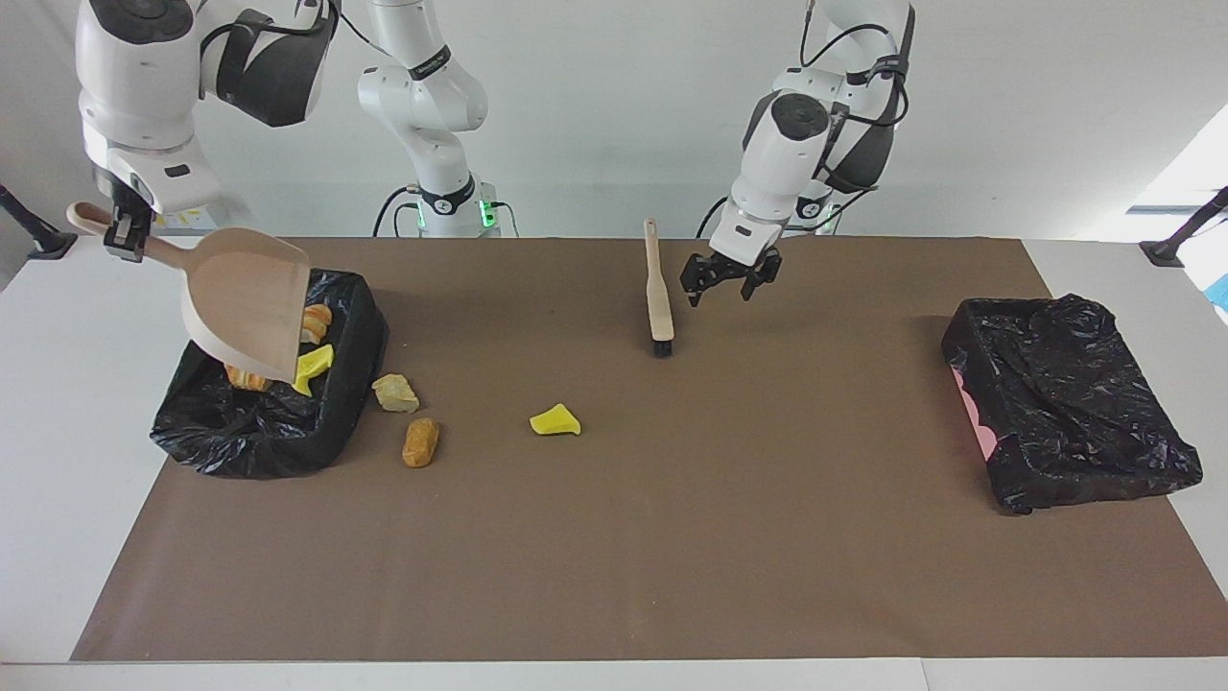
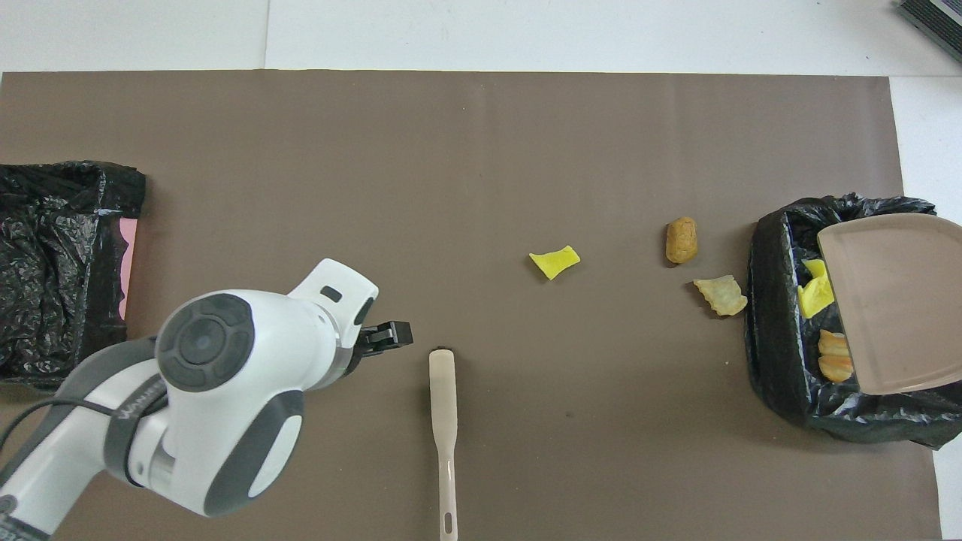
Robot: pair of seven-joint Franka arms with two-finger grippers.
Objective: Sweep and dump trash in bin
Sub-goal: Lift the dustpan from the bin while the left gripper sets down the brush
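Three trash scraps lie on the brown mat: a yellow wedge [image 1: 555, 420] [image 2: 555, 261], a tan lump [image 1: 395, 393] [image 2: 721, 294] and a brown lump [image 1: 420, 442] [image 2: 681, 240]. More yellow [image 1: 312, 368] [image 2: 818, 294] and orange scraps [image 1: 312, 321] [image 2: 836, 357] sit in the black-lined bin [image 1: 240, 451] [image 2: 766, 330] at the right arm's end. My right gripper [image 1: 122, 230] is shut on the handle of the beige dustpan [image 1: 245, 302] [image 2: 894, 300], tilted over that bin. The brush [image 1: 658, 288] [image 2: 443, 421] lies free on the mat. My left gripper [image 1: 721, 291] [image 2: 387, 334] hangs open just beside it.
A second black-lined bin [image 1: 1065, 403] [image 2: 60, 270] with a pink edge stands at the left arm's end of the table. The brown mat [image 1: 672, 557] covers most of the white table.
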